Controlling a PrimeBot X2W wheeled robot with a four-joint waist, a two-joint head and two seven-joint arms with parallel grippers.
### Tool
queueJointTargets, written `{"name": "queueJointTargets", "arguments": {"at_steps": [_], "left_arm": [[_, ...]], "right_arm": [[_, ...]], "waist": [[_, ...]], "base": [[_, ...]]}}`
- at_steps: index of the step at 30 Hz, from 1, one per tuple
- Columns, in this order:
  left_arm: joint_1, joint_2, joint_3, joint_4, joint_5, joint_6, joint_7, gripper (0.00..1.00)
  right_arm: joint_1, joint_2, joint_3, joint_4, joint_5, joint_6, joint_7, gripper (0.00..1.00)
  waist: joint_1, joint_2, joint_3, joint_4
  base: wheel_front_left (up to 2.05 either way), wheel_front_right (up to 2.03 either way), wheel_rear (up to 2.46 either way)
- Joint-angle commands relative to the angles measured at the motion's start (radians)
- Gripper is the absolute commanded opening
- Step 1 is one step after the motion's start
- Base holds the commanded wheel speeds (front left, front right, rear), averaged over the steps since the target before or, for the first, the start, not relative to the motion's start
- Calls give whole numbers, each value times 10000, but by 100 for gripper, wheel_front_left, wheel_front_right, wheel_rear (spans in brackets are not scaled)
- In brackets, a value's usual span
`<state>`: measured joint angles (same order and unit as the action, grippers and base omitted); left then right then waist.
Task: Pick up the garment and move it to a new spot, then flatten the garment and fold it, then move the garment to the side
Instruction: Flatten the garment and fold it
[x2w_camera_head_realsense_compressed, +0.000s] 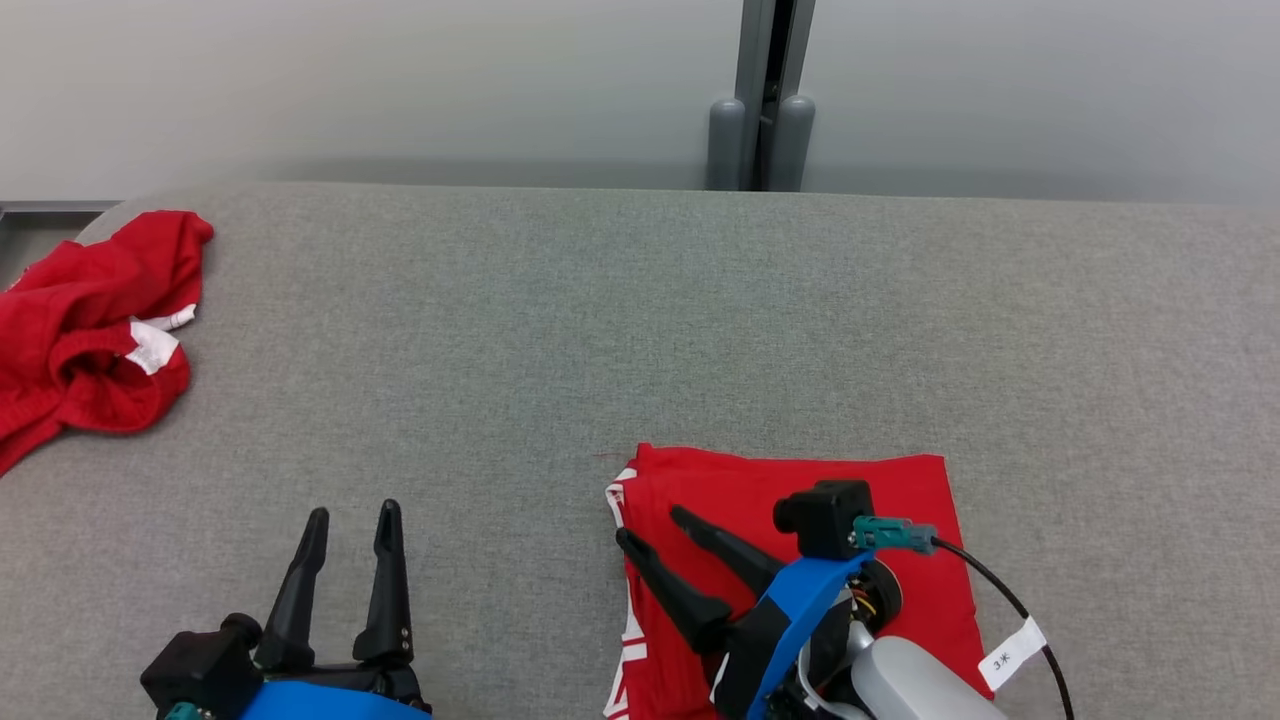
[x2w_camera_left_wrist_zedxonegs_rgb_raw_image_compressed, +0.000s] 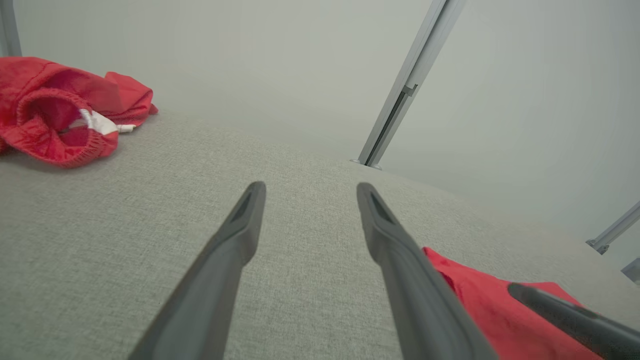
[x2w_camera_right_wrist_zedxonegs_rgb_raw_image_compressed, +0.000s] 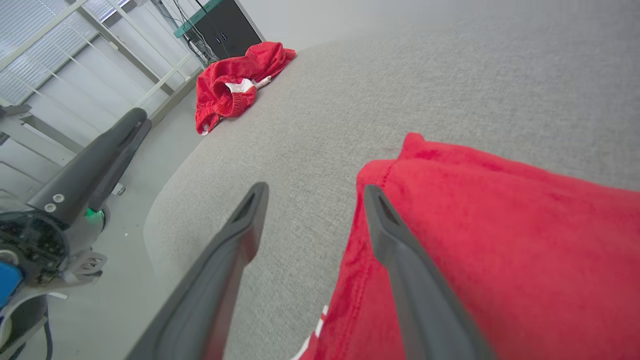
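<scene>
The folded garment (x2w_camera_head_realsense_compressed: 900, 500) is lying flat at the near right of the counter (x2w_camera_head_realsense_compressed: 640, 330). Being soft and limp, it is probably wanting a pinch through all layers at its left edge. The right end effector (x2w_camera_head_realsense_compressed: 650, 528) is hovering there, released; the left end effector (x2w_camera_head_realsense_compressed: 353, 512) is hanging spread and empty.

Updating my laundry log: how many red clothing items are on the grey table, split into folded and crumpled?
Folded red garment: 1
Crumpled red shorts: 1
Total: 2
</scene>
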<state>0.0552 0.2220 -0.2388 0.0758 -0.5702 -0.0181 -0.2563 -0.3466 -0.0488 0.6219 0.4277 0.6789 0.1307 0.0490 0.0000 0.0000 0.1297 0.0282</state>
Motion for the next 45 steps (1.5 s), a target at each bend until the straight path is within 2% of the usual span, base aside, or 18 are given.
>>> {"name": "queueJointTargets", "arguments": {"at_steps": [1, 4, 9, 11, 15, 16, 22, 28, 45], "left_arm": [[-218, -24, -125, 80, 130, -5, 0, 100], [-292, -44, -282, 177, 271, -20, 11, 100], [-530, -102, -562, 331, 583, 51, 4, 100], [-565, -103, -626, 369, 655, 68, 3, 100], [-727, -223, -788, 476, 703, 104, 44, 100], [-741, -208, -781, 572, 681, 115, 40, 100], [-465, -153, -712, 835, 731, 300, 9, 100], [-32, -118, -491, 1205, 812, 490, -50, 100], [516, -285, -25, 1231, 957, 339, -99, 100]], "right_arm": [[-335, -37, 49, 89, 112, 1, -349, 100], [-594, -35, -260, 404, -487, 1, -913, 100], [-621, -29, -1733, 790, -2465, 1, -1830, 100], [-514, -30, -2050, 774, -2782, 1, -1938, 100], [160, -29, -3418, 539, -3964, 1, -2147, 100], [559, -28, -4021, 340, -4387, 1, -2192, 100], [1662, -27, -5069, -370, -5000, 1, -2335, 100], [2646, -24, -5751, -1054, -4957, 1, -2298, 100], [3053, -25, -5941, -1025, -4910, 1, -2179, 100]], "waist": [[0, 0, -12, -65], [0, 0, -31, -144], [0, 0, -108, -258], [0, 0, -148, -268], [0, 0, -331, -302], [0, 0, -448, -355], [0, 0, -733, -508], [0, 0, -1009, -664], [0, 0, -1221, -601]], "base": [[0, 0, 0], [0, 0, 0], [0, 0, 0], [0, 0, 0], [0, 0, 0], [0, 0, 0], [0, 0, 0], [0, 0, 0], [0, 0, 0]]}}
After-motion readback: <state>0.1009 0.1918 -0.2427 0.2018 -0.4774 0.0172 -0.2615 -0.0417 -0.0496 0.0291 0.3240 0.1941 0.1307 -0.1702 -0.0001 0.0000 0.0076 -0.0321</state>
